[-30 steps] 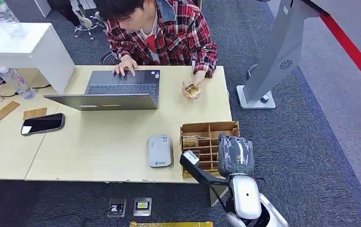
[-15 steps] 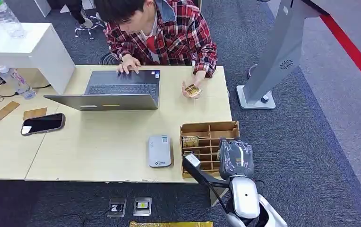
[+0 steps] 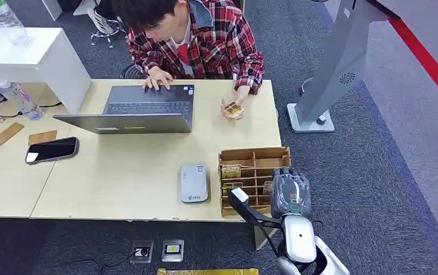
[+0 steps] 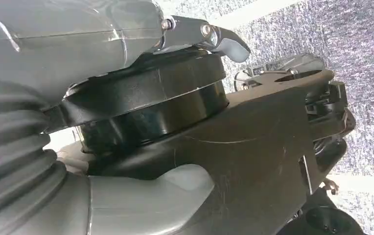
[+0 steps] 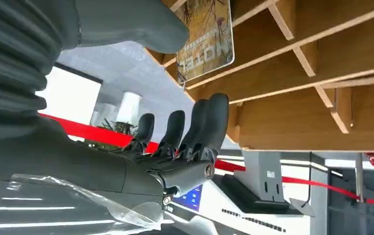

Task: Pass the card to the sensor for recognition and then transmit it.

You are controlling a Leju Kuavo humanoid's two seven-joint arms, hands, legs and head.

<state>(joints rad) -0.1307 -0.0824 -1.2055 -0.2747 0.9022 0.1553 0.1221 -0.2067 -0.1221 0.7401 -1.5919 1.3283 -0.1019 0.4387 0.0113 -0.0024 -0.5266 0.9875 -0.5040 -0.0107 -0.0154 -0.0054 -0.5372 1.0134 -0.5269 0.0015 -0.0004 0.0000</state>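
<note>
Here, my right hand [image 3: 289,192] hovers at near right corner of wooden divider box [image 3: 245,156] on table [image 3: 119,172]. Wrist view: dark fingers [image 5: 209,122] straight, side by side, thumb apart, nothing between them; hand holds nothing. Card [image 5: 207,36] with "HOTEL" print stands in box compartment just beside thumb, apart from fingers. Grey sensor [image 3: 194,182] lies flat left of box. Person in plaid shirt sits across table, holds another card [image 3: 233,109], other hand on laptop [image 3: 142,109]. My left hand [image 4: 77,58]: cannot tell finger state.
</note>
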